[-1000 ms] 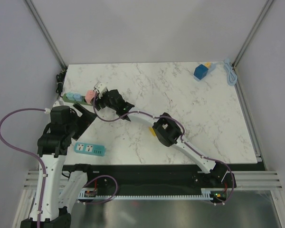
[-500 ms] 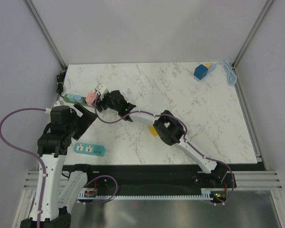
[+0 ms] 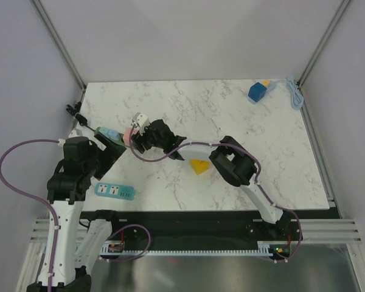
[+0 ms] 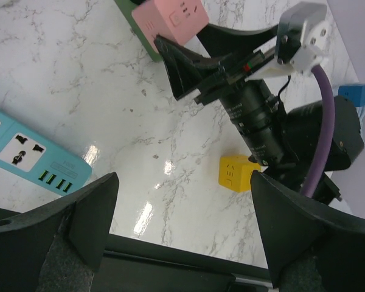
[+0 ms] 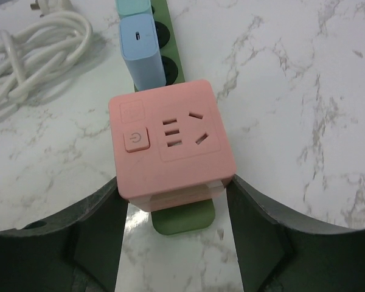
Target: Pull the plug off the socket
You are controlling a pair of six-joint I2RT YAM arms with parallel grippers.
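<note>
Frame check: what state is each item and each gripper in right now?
pink plug: seated in green strip
green strip: pink plug and blue adapter plugged in
teal strip: sockets empty
yellow cube: lying loose
left gripper: open, empty
right gripper: shut on pink plug

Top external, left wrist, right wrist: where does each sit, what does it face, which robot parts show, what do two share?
Top external: above and behind the robot, facing the marble table; left arm and right arm show.
Left wrist: on its arm, facing the table; open left hand frames it.
Right wrist: above the pink cube adapter; right hand grips it.
Shared: that adapter.
</note>
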